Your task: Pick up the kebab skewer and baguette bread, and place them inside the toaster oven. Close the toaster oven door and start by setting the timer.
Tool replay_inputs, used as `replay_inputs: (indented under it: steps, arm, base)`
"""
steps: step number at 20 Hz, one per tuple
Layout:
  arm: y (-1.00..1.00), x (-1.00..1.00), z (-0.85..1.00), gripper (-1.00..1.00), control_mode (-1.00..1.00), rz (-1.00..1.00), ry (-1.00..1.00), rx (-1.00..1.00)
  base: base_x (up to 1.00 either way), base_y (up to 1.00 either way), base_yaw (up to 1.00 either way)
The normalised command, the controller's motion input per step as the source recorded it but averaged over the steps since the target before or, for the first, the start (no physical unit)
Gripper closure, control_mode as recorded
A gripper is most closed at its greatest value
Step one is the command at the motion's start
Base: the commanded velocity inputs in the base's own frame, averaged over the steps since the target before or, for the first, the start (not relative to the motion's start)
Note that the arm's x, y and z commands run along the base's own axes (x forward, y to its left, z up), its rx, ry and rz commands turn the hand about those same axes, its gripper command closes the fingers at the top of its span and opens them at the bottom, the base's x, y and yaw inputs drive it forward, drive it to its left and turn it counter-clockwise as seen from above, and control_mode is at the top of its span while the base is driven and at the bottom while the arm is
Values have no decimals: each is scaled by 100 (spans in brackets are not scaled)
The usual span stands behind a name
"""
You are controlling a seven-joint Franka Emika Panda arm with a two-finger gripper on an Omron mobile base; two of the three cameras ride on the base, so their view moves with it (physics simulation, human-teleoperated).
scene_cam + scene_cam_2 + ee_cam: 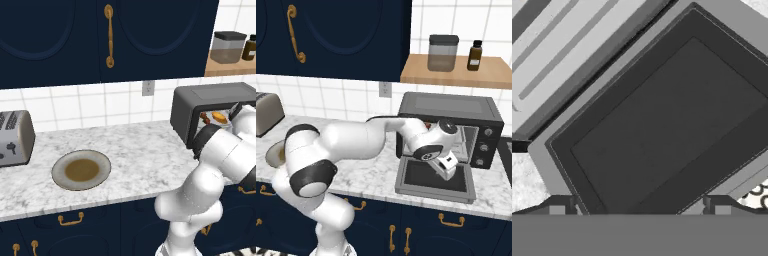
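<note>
Tool point(639, 207) jaws apart above flat, dark glass toaster oven door point(435, 176).

A: Setting: a rendered home kitchen. Navy cabinets point(60, 35) with brass handles point(108, 36) above and below a white marbled table point(135, 150); white tiled wall point(95, 107) with a socket point(148, 88).

B: Appliances noted?

A: Silver two-slot toaster point(15, 137) at left, dark grey toaster oven point(456, 120) at right, its door point(436, 180) folded down flat. A plate point(81, 170) sits on the table.

B: Storage?

A: Wooden shelf point(456, 70) carrying a lidded canister point(443, 52) and a dark bottle point(474, 55).
</note>
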Motion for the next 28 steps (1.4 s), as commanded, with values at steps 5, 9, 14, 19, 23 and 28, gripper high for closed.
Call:
replay_inputs:
  steps: [5, 9, 14, 19, 23, 28]
  arm:
    - [71, -61, -3, -100, -100, 39, 7, -12]
    - [2, -38, -36, -100, -100, 22, 0, -16]
    - [0, -56, -16, -100, -100, 27, 3, -9]
    - [0, -54, -3, -100, -100, 22, 5, -1]
    - [14, -5, -43, -100, -100, 14, 6, -2]
    - [7, 6, -38, -100, -100, 7, 0, -2]
  base:
    - [0, 0, 0]
    - [0, 0, 0]
    - [0, 0, 0]
    - [0, 0, 0]
    - [0, 0, 0]
    - [0, 0, 0]
